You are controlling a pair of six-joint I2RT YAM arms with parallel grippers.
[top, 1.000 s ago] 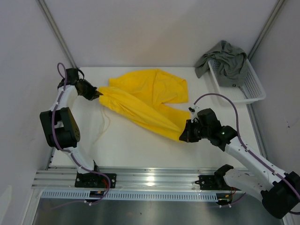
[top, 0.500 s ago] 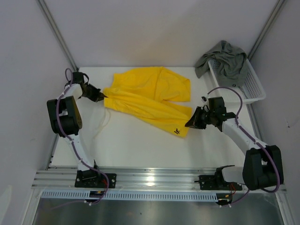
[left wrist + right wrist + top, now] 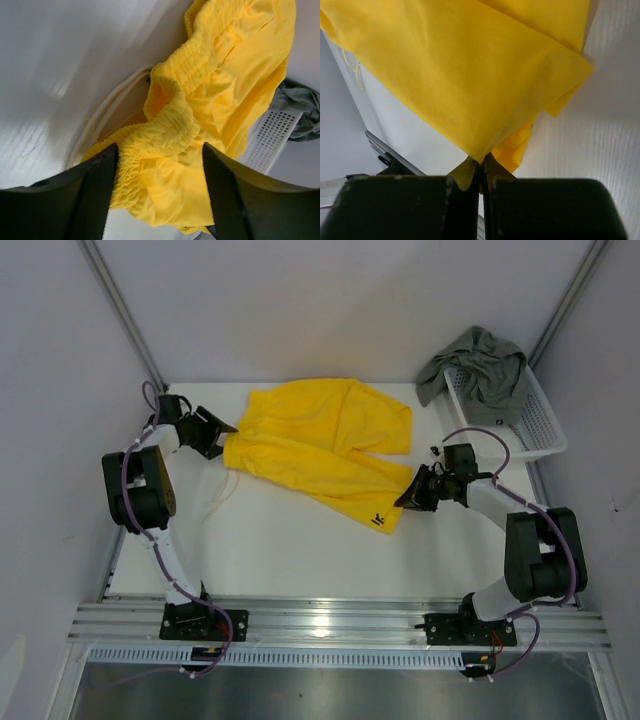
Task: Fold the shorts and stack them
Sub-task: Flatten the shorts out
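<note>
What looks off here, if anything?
Grey-green shorts hang half out of the basket, draped over its far rim. The yellow shorts lie folded askew, waistband bunched at the left, white drawstring trailing loose on the table.

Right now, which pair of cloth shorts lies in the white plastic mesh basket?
The plain grey-green shorts, heaped over the basket; the bright yellow shorts lie on the white table.

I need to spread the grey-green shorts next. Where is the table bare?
Widest bare patch: the near strip of table between the yellow shorts and the rail, bounded by the drawstring and the right gripper. The far side is crowded: yellow shorts, basket, left gripper.
</note>
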